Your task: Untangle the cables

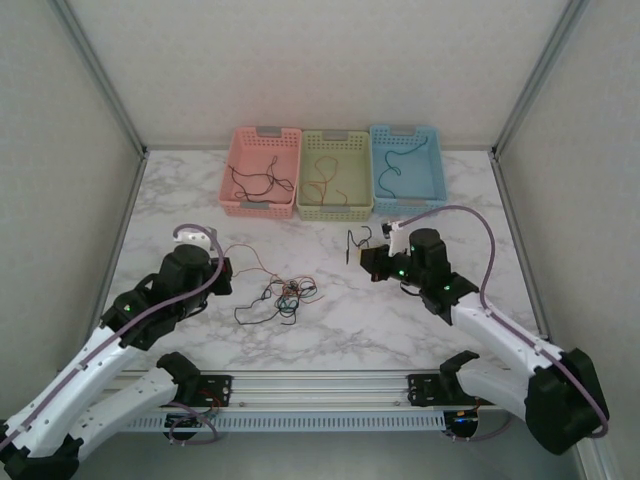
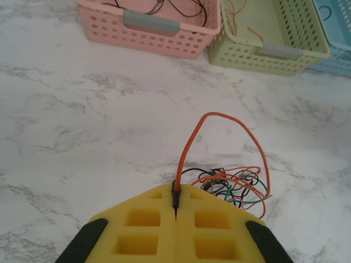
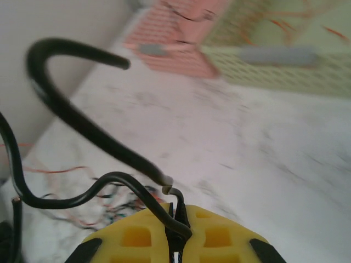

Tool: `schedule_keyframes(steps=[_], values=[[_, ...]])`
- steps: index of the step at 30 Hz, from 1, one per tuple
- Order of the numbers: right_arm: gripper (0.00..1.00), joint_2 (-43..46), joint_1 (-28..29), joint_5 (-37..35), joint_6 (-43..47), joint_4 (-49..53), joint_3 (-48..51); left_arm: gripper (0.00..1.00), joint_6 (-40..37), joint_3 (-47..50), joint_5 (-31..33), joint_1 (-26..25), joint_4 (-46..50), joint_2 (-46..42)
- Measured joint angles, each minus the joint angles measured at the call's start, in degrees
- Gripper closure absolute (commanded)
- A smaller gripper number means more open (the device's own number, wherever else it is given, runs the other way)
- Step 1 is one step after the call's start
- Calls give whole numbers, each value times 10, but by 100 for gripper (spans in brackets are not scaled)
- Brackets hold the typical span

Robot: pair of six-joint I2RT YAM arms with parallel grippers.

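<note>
Overhead view: shows a white marble table (image 1: 380,330) with two arms reaching in from the bottom edge.

Just left of centre, shows the cables (image 1: 285,293), a loose tangle of thin black, orange and teal wires lying flat on the marble.

Left of the tangle, shows the left gripper (image 1: 228,265) pressed together on an orange cable (image 1: 250,252) trailing right towards the heap.

Right of centre, shows the right gripper (image 1: 365,258), likewise closed, pinching a black cable (image 1: 350,245) with one end curling up off the table.

Along the top, shows a pink basket (image 1: 258,208) at left, a green basket (image 1: 335,212) in the middle and a blue basket (image 1: 408,203) at right. They touch side by side, each holding thin wire.

Left wrist view: at bottom centre, shows yellow fingers (image 2: 148,224) closed tight on the orange cable, arching up and over to the right, down into the tangle at lower right.

Right wrist view, blurred: at bottom centre, shows yellow fingers (image 3: 219,235) clamped on the black cable, looping up towards the upper left, with the tangle faint at lower left.
</note>
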State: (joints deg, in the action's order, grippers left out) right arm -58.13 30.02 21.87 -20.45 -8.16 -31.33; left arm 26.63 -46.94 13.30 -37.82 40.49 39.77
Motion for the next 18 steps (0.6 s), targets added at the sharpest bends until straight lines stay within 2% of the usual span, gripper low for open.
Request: schedule_keyframes(steps=[5, 10, 13, 18], values=[[100, 30, 11, 59, 10, -23, -1, 100, 0, 7, -8, 0, -12, 4], [100, 10, 19, 84, 17, -20, -37, 100, 0, 9, -11, 0, -23, 4], [100, -41, 20, 78, 19, -7, -98, 100, 2, 10, -15, 0, -24, 4], [100, -184, 21, 53, 20, 17, -247, 100, 2, 10, -21, 0, -23, 4]])
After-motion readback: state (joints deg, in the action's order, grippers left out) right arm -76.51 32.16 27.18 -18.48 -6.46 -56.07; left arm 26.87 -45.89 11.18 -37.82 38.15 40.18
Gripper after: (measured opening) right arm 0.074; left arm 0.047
